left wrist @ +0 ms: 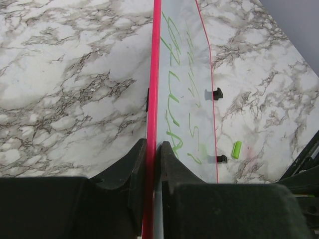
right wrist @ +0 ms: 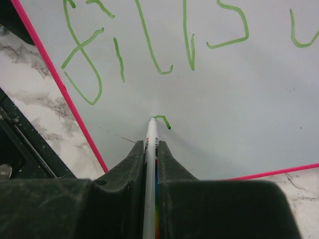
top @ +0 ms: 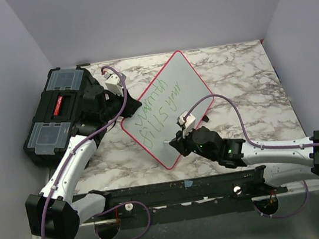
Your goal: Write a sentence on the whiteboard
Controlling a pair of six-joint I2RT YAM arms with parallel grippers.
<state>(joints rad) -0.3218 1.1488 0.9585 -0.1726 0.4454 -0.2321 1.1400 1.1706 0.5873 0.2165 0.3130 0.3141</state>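
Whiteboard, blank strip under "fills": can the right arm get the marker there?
Probably yes. The right gripper is shut on the marker, whose tip touches the whiteboard just below the sentence; nothing lies on the blank area ahead.

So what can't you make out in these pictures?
Top view: the right gripper covers the lower part of the flat white red-rimmed whiteboard, hiding whatever is written beneath.
Right wrist view: the thin green handwritten lettering is cut off by the top edge.
Left wrist view: the board is nearly edge-on, so words are too squashed to read.
Top view: what the black toolbox holds under its clear lids is too small.
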